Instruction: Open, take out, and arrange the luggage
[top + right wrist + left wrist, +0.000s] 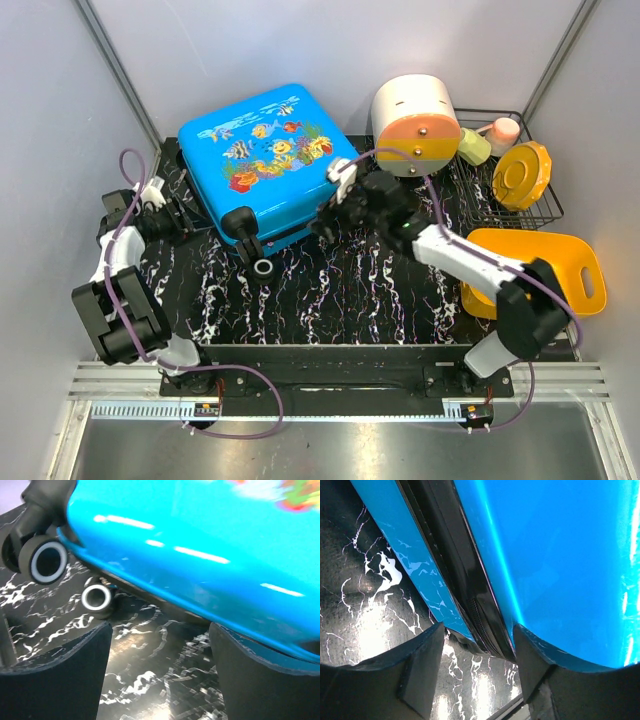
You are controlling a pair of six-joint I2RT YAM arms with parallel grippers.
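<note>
Luggage (265, 150) lies flat in the upper centre of the top view, a little left of the middle. Its bright-blue shell with the fish print faces up, and it rests on the black, white-veined table (340, 290). Its two black wheels (263, 267) sit at the lower edge of the case, pointing toward the bottom of the frame.

The left gripper (188, 215) is low at the case's left side. In the left wrist view its fingers (420, 675) stand apart at the bottom of the frame. The black zipper band (470, 595) runs down between the two blue shells into the gap between them. The finger on the right of that frame lies against the larger blue shell. The one on the left is just beside the narrower shell's edge, and nothing is clamped. Whether the zipper is done up cannot be told.

The right gripper (325, 212) is at the lower right corner of the case. In the right wrist view its fingers (60, 675) are spread wide, with only the table surface between them. The blue shell hangs over the finger at lower right, and the two wheels show in the upper left of that frame.

To the upper right of the top view a white-and-orange round drawer box (415, 125) stands just beside the case. Next to it is a black wire rack (548, 212) holding a yellow round piece (522, 175) and small cups. A yellow basin (560, 262) lies at the right edge.
</note>
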